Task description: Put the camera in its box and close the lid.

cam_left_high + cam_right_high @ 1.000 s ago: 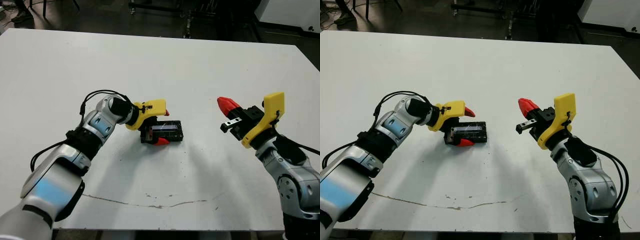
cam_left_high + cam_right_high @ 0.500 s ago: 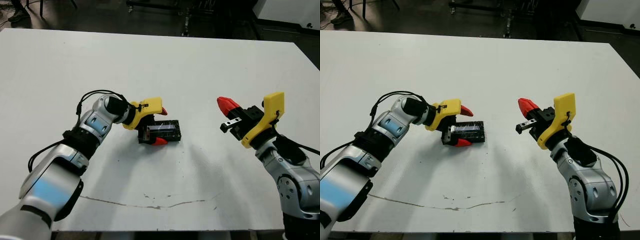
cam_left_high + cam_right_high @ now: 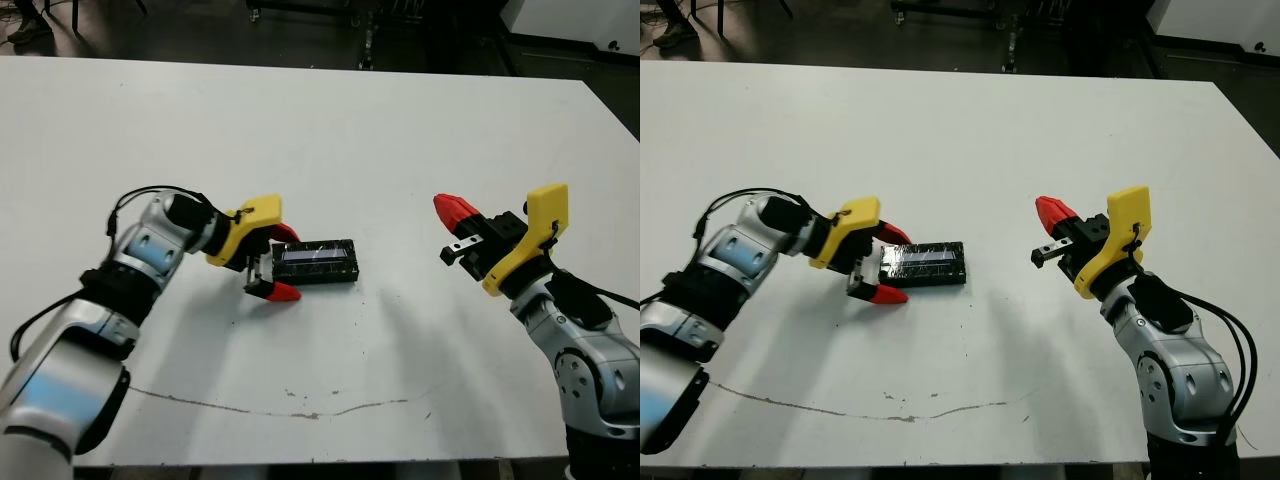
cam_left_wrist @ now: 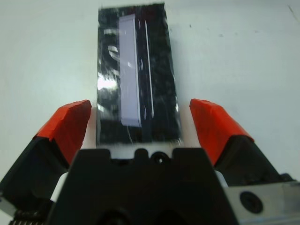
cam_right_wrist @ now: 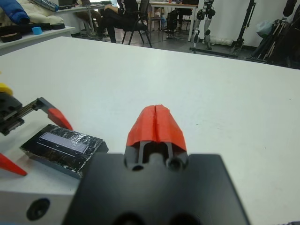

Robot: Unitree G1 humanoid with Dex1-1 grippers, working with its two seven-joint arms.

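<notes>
On the left, the left end effector (image 3: 269, 262) stands with its two red-tipped fingers (image 4: 68, 127) spread apart at the left short end of the box, gripping nothing; in the left wrist view both tips sit clear of the box's sides. Just to its right, near the middle of the white tabletop (image 3: 330, 120), lies the flat black rectangular lid (image 3: 316, 262) with its glossy, wrinkled top, covering the shallow black box beneath it, so the lid looks already on. The slim black camera is not visible and is presumably shut inside, though that cannot be confirmed. Well apart to the right, the right end effector (image 3: 455, 215) hovers above the tabletop with its red fingers pressed together and empty. The main risk I judge is that the spread left fingers catch the lid's edge on any move and drag it askew or slide the light box across the smooth surface.
</notes>
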